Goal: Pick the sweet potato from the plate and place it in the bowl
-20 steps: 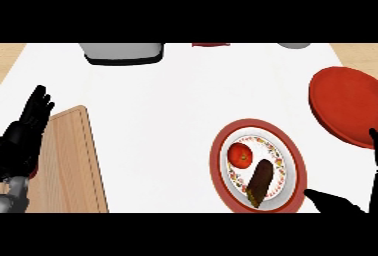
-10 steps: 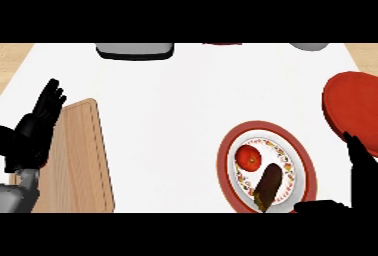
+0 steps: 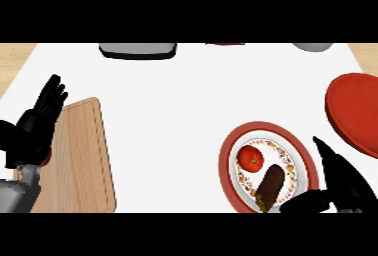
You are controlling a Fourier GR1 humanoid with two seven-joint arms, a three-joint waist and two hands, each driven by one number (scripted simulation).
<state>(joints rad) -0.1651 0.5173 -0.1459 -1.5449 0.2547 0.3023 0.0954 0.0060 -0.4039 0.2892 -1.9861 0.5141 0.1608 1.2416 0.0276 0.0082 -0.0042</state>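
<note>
**Right hand beside the plate, sweet potato not yet grasped**

The sweet potato (image 3: 270,187) lies on the patterned plate (image 3: 289,145) near the lower right of the worktop (image 3: 184,100), a dark, elongated piece running from the plate's middle down toward its near rim. A tomato (image 3: 251,158) sits just beside its upper end, on the same plate. The red bowl (image 3: 358,117) is at the right edge, beyond the plate and only partly in view.

The right hand (image 3: 341,177) is at the plate's right side, fingers straight and pointing away from the robot, thumb spread toward the potato's lower end. It holds nothing; the fingers are wide and nothing is between them yet. The left hand (image 3: 38,122) rests open, fingers up, at the left edge above the wooden cutting board (image 3: 81,160).

The step in hand looks like the approach for the pick. To do it well, the hand should probably come across the potato's narrow width, not its length, with fingers on one long side and thumb on the other. Closing near the middle or lower half would keep clear of the tomato, which could roll if nudged. The plate's raised rim sits between hand and potato, so descending from above seems safer than sliding in sideways. Once held, a clean lift before moving right toward the bowl should avoid dragging the plate.
</note>
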